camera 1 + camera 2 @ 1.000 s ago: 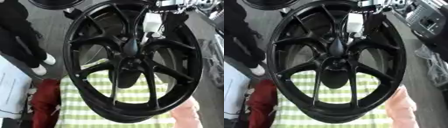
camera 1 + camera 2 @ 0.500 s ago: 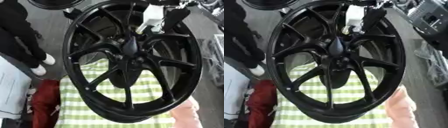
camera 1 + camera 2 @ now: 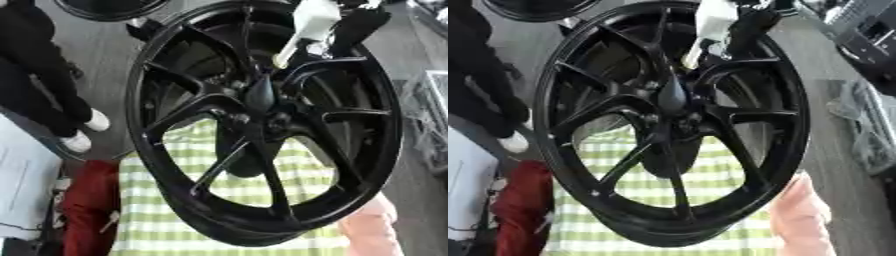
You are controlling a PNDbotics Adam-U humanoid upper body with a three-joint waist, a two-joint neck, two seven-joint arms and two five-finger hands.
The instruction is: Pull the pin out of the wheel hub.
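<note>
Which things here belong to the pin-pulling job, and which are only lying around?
For the job: wheel, its hub, white pin, right hand.
Lying about: green checked cloth, red cloth, second wheel.

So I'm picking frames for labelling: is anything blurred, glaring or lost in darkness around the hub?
Left eye view: the white pin and the dark hand behind it are soft-edged, probably motion blur; the black wheel shows little detail at the hub, with a dull sheen on the spokes. Right eye view: the same softness; the green-checked cloth reads clearly and no strong glare shows.
</note>
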